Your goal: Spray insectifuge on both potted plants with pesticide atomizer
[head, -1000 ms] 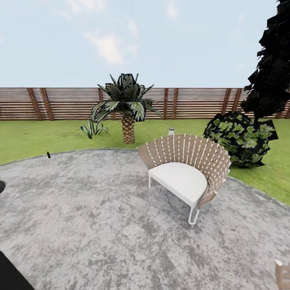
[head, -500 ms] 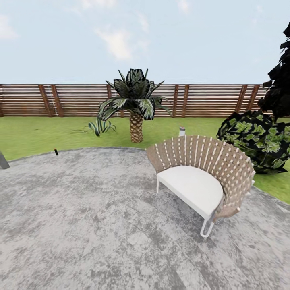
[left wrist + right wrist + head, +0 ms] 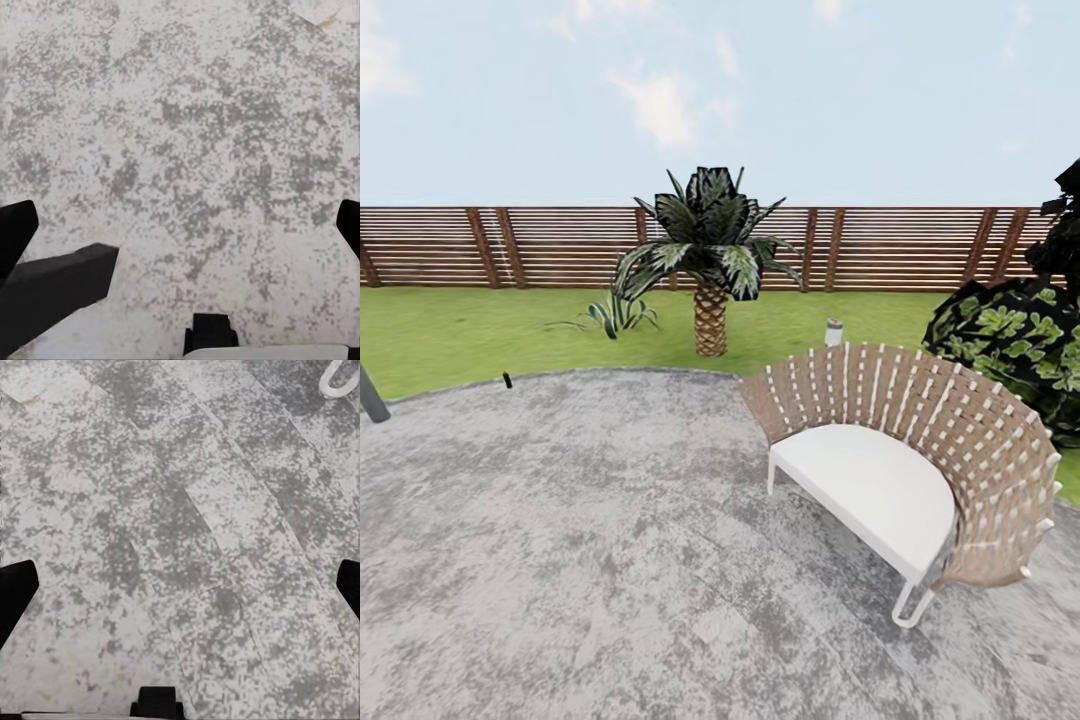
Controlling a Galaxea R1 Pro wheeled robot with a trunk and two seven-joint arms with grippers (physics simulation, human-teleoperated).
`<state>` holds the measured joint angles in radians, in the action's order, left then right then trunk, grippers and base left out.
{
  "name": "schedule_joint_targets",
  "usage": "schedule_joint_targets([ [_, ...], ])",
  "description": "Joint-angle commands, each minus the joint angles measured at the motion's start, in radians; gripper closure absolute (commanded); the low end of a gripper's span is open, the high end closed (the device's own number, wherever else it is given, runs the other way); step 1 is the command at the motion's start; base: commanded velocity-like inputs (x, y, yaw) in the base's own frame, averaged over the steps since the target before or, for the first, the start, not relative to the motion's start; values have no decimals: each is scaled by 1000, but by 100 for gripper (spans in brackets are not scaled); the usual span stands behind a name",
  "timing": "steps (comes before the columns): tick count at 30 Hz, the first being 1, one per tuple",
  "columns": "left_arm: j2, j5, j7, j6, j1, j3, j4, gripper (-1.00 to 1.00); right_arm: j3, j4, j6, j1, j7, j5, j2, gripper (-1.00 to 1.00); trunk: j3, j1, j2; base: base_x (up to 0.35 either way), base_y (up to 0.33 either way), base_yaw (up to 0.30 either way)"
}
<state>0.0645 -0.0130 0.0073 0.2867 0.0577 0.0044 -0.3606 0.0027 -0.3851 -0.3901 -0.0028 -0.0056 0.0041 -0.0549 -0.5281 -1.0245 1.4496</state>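
Both hands, left hand (image 3: 180,225) and right hand (image 3: 180,577), are wide open and empty, pesticide atomizer (image 3: 507,380) sits far left of the chair (image 3: 905,470) at the paving edge, so you risk knocking that slim bottle over.

A woven wicker chair with white cushion (image 3: 900,470) stands on the rough grey paving (image 3: 590,560) at four o'clock. The short palm (image 3: 709,260) rises at twelve, the wooden slat fence (image 3: 540,245) behind it. The small slim dark bottle (image 3: 507,380) sits at ten, at the paving's edge.

Each pincer has matte black fingertips (image 3: 15,229) and a black block-shaped base.
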Motion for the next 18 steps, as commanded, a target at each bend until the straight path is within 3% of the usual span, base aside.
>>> schedule_joint_targets([
  [1,0,-2,1,3,1,0,1,-100,1,0,-3,0,-1,1,-1,-100,-1,-1,0,321,147,1],
  [7,0,-2,1,3,1,0,1,-100,0,0,-3,0,-1,1,-2,-100,-1,-1,0,324,117,0],
  [18,0,-2,0,3,1,0,0,-100,0,0,-3,0,-1,0,-1,-100,-1,-1,0,337,14,0],
])
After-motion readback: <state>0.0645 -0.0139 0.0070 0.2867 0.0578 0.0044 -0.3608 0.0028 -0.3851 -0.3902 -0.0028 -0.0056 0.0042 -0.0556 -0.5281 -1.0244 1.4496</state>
